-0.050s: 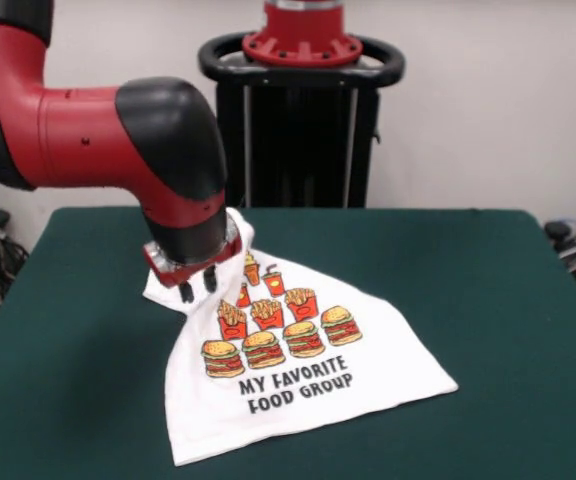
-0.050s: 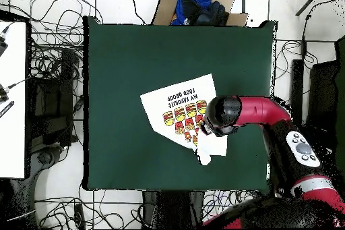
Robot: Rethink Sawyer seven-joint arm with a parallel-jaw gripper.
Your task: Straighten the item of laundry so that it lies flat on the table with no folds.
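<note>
Shirt [image 1: 298,385] hem flat on table [image 1: 508,300]; top bunched beside gripper [image 1: 197,287], not pinched, fingers apart.

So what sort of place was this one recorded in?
Most likely a robotics lab. A red robot arm on a pedestal works at a green felt table, loose cables cover the tiled floor around it, and a cardboard box of clothes sits by the table's edge.

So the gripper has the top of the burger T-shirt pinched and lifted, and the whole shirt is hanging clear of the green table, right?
No. The gripper isn't holding the T-shirt's top, and the front view shows its lower part, hem included, resting spread on the green table.
</note>
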